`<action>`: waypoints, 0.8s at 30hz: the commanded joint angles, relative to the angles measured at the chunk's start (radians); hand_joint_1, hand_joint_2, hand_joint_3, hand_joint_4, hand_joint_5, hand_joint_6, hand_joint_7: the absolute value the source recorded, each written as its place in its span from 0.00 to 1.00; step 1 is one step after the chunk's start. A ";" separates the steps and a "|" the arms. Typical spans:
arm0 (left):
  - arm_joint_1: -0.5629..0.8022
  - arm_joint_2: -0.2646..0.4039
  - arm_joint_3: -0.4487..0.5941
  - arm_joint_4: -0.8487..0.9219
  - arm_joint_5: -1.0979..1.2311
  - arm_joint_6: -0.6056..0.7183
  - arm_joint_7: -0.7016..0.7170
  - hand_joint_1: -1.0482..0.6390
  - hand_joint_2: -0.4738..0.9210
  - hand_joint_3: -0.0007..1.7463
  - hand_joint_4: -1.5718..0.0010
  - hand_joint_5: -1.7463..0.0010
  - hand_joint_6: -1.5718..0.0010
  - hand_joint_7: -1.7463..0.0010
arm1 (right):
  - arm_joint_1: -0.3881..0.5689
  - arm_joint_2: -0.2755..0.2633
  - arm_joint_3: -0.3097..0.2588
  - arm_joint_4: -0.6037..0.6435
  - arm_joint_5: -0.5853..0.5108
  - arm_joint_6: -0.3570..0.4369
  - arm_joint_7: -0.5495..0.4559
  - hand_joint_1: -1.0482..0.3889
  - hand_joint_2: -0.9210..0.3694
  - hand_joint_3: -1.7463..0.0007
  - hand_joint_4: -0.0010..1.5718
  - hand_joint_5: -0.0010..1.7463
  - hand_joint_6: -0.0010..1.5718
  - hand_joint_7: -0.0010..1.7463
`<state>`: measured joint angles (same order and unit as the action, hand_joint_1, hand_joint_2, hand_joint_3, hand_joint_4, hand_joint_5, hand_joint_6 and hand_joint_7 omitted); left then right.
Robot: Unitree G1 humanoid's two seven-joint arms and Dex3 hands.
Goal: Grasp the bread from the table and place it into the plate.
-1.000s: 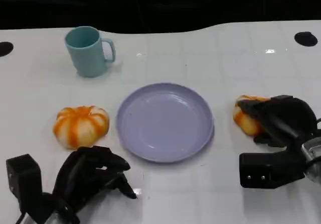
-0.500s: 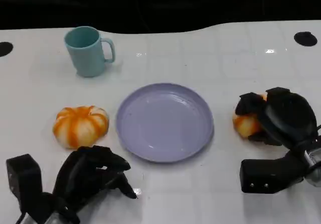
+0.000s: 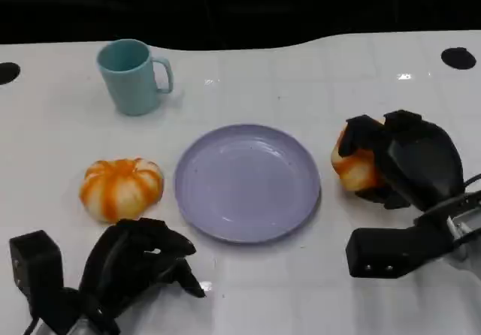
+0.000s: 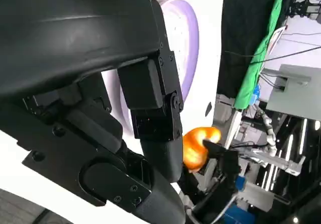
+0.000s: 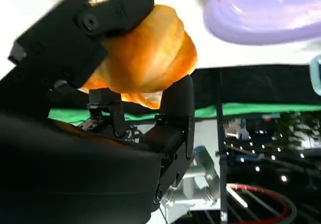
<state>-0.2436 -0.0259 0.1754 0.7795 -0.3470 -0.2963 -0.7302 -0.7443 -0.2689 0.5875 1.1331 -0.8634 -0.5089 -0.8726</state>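
Bread (image 3: 353,168) sits clasped in our right hand (image 3: 402,162), fingers (image 5: 118,8) wrapped over its top and another pressing from below, as the right wrist view shows plainly; it hangs just beside the rim of the purple plate (image 3: 248,181), on the plate's right, and we judge it lifted or nearly lifted off the bench (image 3: 301,290). Our left hand (image 3: 131,264) rests low at the near edge, fingers curled in around nothing. Risk lies in the soft loaf: it could squash or slide out of the grasp if we swing sideways too quickly, or we might clip the plate's rim and shove it, if we cross too low. Farther out, a second orange bun (image 3: 120,188) lies left of the plate and a teal mug (image 3: 134,76) stands beyond it. White and glossy, the bench throws back ceiling lights; behind it the room is dark, with green cloth and equipment visible from the wrists.
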 commanded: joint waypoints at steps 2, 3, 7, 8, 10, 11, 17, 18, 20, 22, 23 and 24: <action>0.017 0.009 0.002 -0.008 0.003 -0.002 0.011 0.00 0.85 0.00 0.00 0.66 0.00 0.88 | -0.021 -0.004 -0.035 -0.102 0.043 -0.058 0.020 0.65 0.50 0.22 0.62 1.00 0.51 0.94; 0.016 0.009 0.001 -0.008 0.005 -0.002 0.012 0.00 0.85 0.00 0.00 0.66 0.00 0.88 | -0.021 -0.004 -0.039 -0.123 0.052 -0.081 0.038 0.66 0.50 0.21 0.62 1.00 0.51 0.94; 0.016 0.008 -0.002 -0.011 0.007 -0.003 0.015 0.00 0.85 0.00 0.00 0.66 0.00 0.88 | -0.029 0.001 -0.050 -0.188 0.076 -0.130 0.106 0.65 0.51 0.21 0.62 1.00 0.50 0.95; 0.017 0.007 -0.003 -0.013 0.007 -0.004 0.015 0.00 0.85 0.00 0.00 0.66 0.00 0.88 | -0.031 0.004 -0.052 -0.205 0.084 -0.136 0.132 0.64 0.51 0.20 0.62 1.00 0.50 0.95; 0.022 0.006 -0.006 -0.022 0.008 0.002 0.017 0.00 0.85 0.00 0.00 0.66 0.00 0.88 | -0.032 0.015 -0.055 -0.234 0.099 -0.139 0.183 0.63 0.51 0.19 0.62 1.00 0.49 0.95; 0.026 0.005 -0.007 -0.026 0.006 0.005 0.014 0.00 0.85 0.00 0.00 0.66 0.00 0.88 | -0.033 0.022 -0.056 -0.246 0.102 -0.136 0.206 0.63 0.51 0.19 0.62 1.00 0.49 0.96; 0.038 0.004 -0.009 -0.036 -0.003 0.015 0.004 0.00 0.85 0.00 0.00 0.66 0.00 0.88 | -0.034 0.064 -0.068 -0.286 0.119 -0.110 0.319 0.64 0.48 0.25 0.62 1.00 0.48 0.96; 0.038 0.005 -0.009 -0.035 -0.003 0.016 0.004 0.00 0.84 0.00 0.00 0.66 0.00 0.89 | -0.037 0.071 -0.067 -0.284 0.116 -0.102 0.332 0.64 0.47 0.27 0.62 1.00 0.50 0.90; 0.036 0.007 -0.006 -0.030 -0.005 0.016 0.003 0.00 0.84 0.00 0.00 0.66 0.00 0.89 | -0.044 0.084 -0.067 -0.273 0.115 -0.094 0.353 0.63 0.44 0.31 0.61 1.00 0.56 0.75; 0.033 0.009 -0.003 -0.024 -0.007 0.013 -0.001 0.00 0.85 0.00 0.00 0.66 0.00 0.89 | -0.049 0.097 -0.068 -0.259 0.113 -0.085 0.361 0.63 0.43 0.32 0.61 1.00 0.57 0.78; 0.031 0.009 -0.002 -0.022 -0.009 0.014 -0.002 0.00 0.85 0.00 0.00 0.66 0.00 0.89 | -0.053 0.102 -0.068 -0.251 0.114 -0.083 0.364 0.63 0.43 0.32 0.62 1.00 0.55 0.83; 0.031 0.009 -0.001 -0.020 -0.009 0.013 -0.003 0.00 0.85 0.00 0.00 0.66 0.00 0.89 | -0.057 0.108 -0.068 -0.240 0.114 -0.083 0.364 0.64 0.43 0.31 0.62 1.00 0.53 0.89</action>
<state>-0.2159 -0.0343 0.1640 0.7528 -0.3507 -0.2866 -0.7302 -0.7731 -0.1678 0.5285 0.8722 -0.7597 -0.5976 -0.5160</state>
